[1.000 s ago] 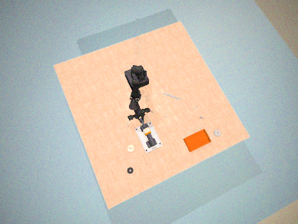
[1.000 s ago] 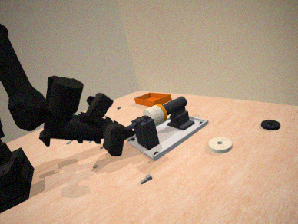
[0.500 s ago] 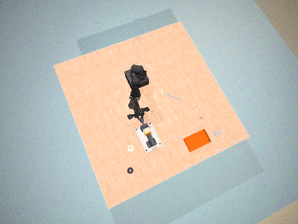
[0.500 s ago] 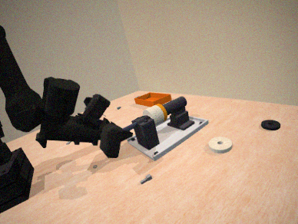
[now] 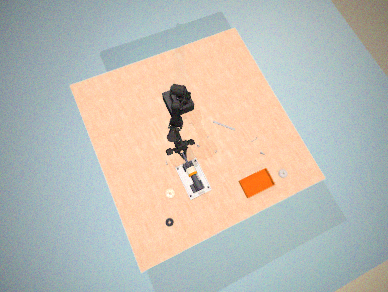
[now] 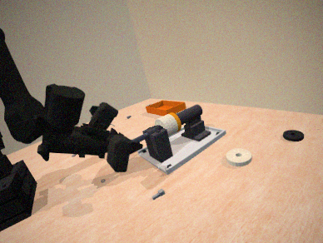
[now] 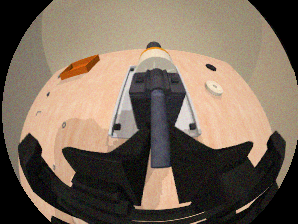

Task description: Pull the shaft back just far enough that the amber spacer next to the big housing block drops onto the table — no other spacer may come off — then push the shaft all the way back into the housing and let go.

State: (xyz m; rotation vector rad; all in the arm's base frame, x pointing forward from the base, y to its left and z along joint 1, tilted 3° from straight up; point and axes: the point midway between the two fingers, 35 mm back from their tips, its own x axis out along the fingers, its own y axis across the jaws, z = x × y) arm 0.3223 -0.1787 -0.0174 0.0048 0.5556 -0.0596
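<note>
My gripper is shut on the dark blue-grey shaft, whose near end sticks out between the fingers. A length of shaft shows between the fingers and the near dark block. The amber spacer is still up on the line of the shaft, beside the big housing block. A cream spacer section sits between it and the near block. Whether the shaft's far end is inside the housing is hidden.
The blocks stand on a pale base plate. An orange tray lies to one side. A loose cream ring and a black ring lie on the other, with a small screw near the plate.
</note>
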